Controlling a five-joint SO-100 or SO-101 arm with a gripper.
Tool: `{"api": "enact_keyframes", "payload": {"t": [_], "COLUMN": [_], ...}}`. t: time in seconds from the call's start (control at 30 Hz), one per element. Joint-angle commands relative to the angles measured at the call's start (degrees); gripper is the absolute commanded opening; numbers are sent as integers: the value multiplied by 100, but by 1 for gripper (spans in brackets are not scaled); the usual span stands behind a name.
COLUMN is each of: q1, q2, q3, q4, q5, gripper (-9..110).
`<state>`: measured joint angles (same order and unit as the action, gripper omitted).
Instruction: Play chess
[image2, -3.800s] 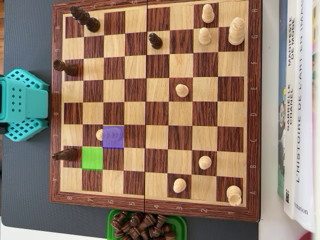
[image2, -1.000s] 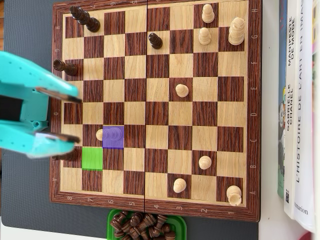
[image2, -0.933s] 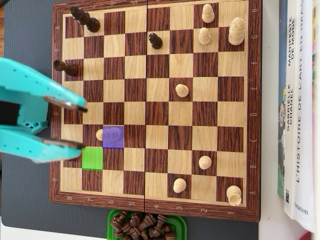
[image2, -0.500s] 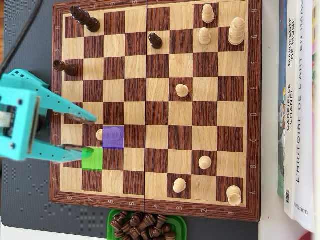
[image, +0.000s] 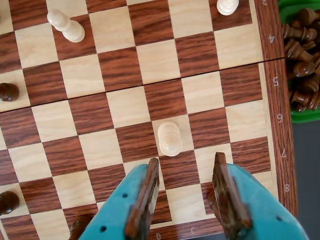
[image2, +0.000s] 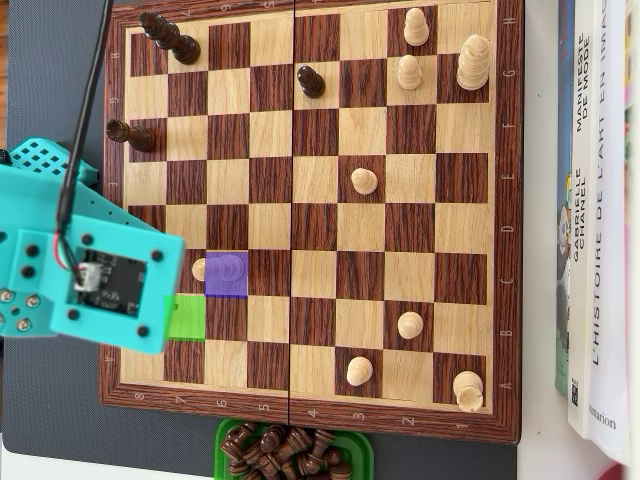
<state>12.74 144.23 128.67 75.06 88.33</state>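
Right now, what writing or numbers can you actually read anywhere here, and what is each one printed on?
"4", "5", "6", "7", "8": dark wooden chessboard border, wrist view.
"L'HISTOIRE DE L'ART EN IMA...", cut off: white book spine, overhead view.
"MANIFESTE ... MODE", "GABRIELLE": neighbouring white spine, partly blurred.
Board-edge letters in the overhead view: too small to read.

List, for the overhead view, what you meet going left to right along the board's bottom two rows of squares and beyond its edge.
Green highlighted square → light pawn → light pawn → light piece in the corner → books.
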Motion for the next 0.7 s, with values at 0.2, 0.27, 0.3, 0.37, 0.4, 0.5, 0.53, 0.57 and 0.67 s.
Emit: {"api": "enact_keyframes", "payload": {"t": [0.2, 0.27, 0.3, 0.37, 0.4, 0.5, 0.53, 0.57, 0.67], "q1": [-26, -35, -35, -88, -114, -141, -167, -211, -246], "q2": [-1151, -1327, -1406, -1582, -1644, -1749, -1767, -1775, -1784], "q3": [-642, -642, -650, -650, -650, -642, -642, -642, -642], "q4": [9, 0, -9, -9, -9, -9, -9, -18, -18], "q5": [26, 26, 26, 26, 26, 26, 53, 62, 62], "gripper": [17, 17, 17, 17, 17, 17, 17, 17, 17]}}
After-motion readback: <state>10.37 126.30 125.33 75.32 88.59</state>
